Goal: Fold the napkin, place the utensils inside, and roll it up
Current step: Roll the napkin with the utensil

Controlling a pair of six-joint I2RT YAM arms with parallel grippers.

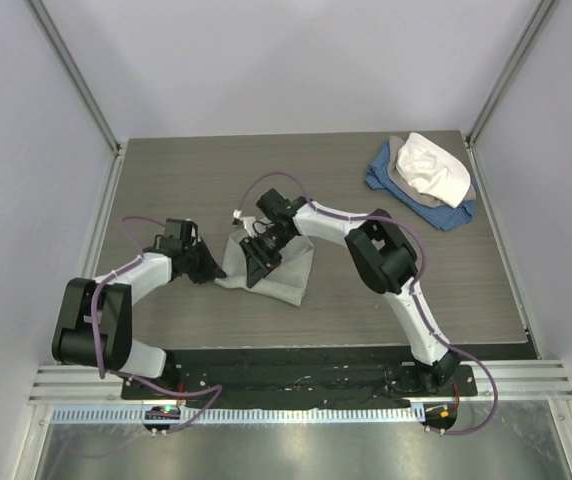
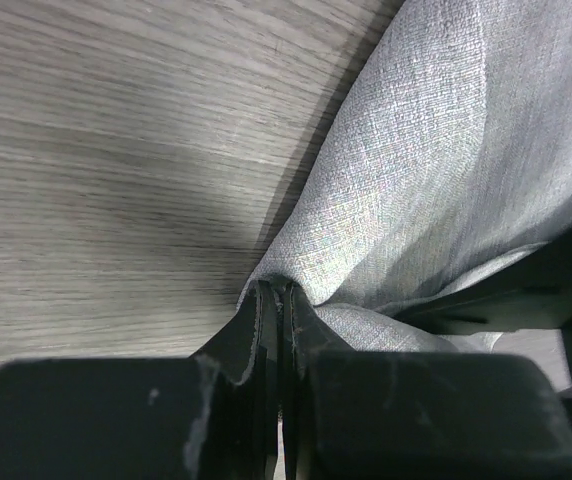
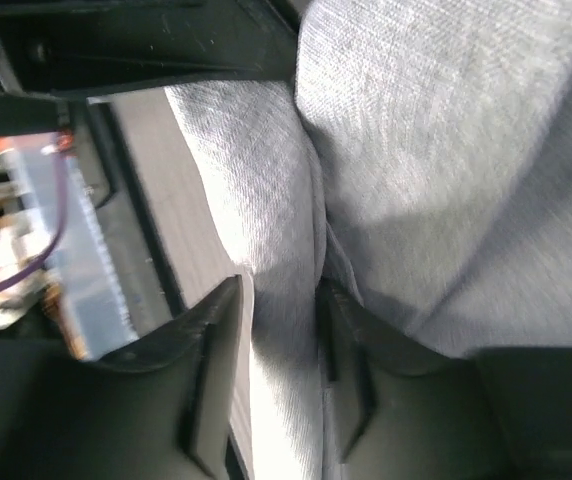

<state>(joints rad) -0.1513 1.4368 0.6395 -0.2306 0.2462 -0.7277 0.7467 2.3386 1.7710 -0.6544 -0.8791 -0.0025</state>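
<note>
The light grey napkin point(image 1: 288, 275) lies bunched on the table between the two arms. My left gripper point(image 1: 214, 268) sits at the napkin's left corner, and in the left wrist view its jaws point(image 2: 278, 292) are pressed together on the edge of the napkin point(image 2: 436, 180). Over the napkin's middle my right gripper point(image 1: 259, 262) points down. The right wrist view shows a fold of the napkin point(image 3: 436, 150) filling the gap between the fingers of that gripper point(image 3: 281, 300). No spoon shows in any view.
A heap of blue, grey and white cloths point(image 1: 424, 172) lies at the far right corner of the wooden table point(image 1: 216, 180). Grey walls enclose the table on three sides. The two grippers work very close together.
</note>
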